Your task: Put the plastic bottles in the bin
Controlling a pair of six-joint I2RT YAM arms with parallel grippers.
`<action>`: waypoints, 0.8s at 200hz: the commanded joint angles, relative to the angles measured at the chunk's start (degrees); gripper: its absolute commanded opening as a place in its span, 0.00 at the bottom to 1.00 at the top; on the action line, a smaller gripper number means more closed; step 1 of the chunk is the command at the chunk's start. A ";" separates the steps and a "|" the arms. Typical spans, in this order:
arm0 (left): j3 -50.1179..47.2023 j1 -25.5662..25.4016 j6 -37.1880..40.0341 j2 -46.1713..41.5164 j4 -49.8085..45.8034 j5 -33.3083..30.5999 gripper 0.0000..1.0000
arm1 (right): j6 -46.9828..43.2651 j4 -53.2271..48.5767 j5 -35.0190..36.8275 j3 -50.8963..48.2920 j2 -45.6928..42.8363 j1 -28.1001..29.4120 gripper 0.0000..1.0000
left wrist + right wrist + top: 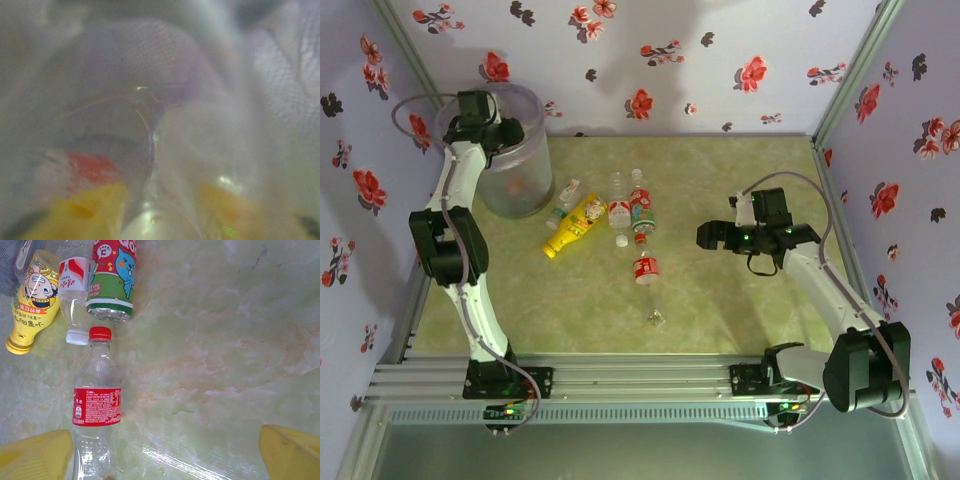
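Right tool point(165, 455) spread wide, low over green surface point(225, 340). Bin point(525, 195) at far-left corner, left tool point(508, 133) pinching something above its mouth. Plastic bottles point(640, 205) lying mid-surface right of bin: yellow bottle point(575, 225), red-capped bottle point(645, 268) nearest right tool.

Counted one yellow bottle point(575, 225), four clear bottles point(645, 266) mid-frame, one translucent bin point(538, 160) at upper left, two robot arms point(460, 200).

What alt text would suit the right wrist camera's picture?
A clear red-capped bottle lies on a green marbled table between the yellow fingertips of the open right gripper, close to one. Beyond it lie a yellow bottle, a white-capped bottle and a green-and-red labelled bottle.
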 commanded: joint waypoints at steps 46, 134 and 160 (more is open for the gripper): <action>3.06 -0.91 0.90 1.60 -4.63 1.26 0.80 | -1.47 -1.59 1.50 -0.20 -0.67 -0.34 0.96; 2.62 -0.89 2.29 -6.54 -6.00 -0.72 1.00 | 2.72 -1.11 5.13 0.02 0.40 0.72 0.96; 2.64 -0.83 2.69 -9.13 -7.23 -2.80 1.00 | 5.90 -1.89 9.05 -0.04 0.46 2.28 0.96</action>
